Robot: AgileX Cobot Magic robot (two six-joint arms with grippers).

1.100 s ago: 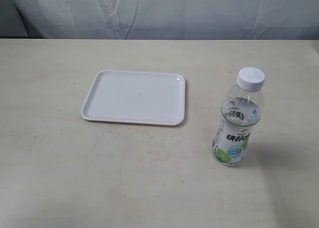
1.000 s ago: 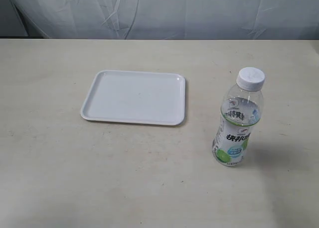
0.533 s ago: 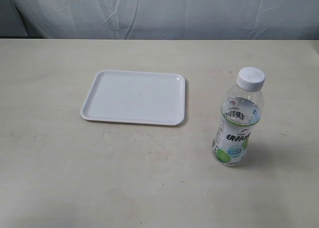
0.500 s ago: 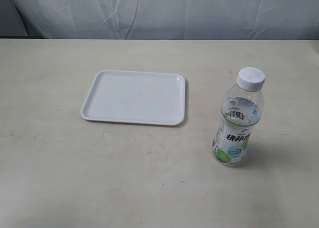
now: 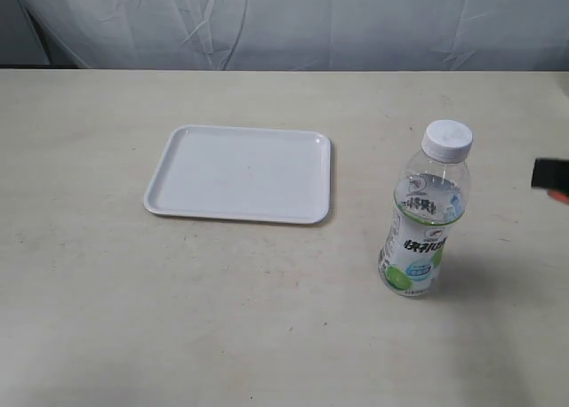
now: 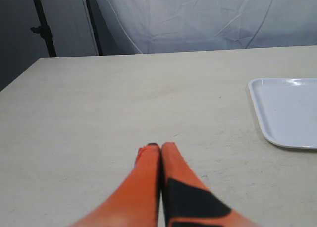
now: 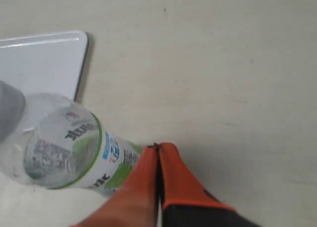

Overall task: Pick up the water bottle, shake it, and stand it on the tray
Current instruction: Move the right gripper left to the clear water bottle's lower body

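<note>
The water bottle [image 5: 423, 213] is clear glossy plastic w/ a shiny label [image 5: 413, 247]. The tray [image 5: 240, 171] looks like smooth white plastic, slight sheen. Matt beige table [image 5: 222, 318], backdrop [image 5: 311, 20] is wrinkly white cloth.

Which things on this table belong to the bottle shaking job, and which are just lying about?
For the job: water bottle, upright on the table; white tray; right gripper, shut, near the bottle.
Just there: backdrop cloth; dark stand pole; left gripper, shut, away from the bottle.
</note>
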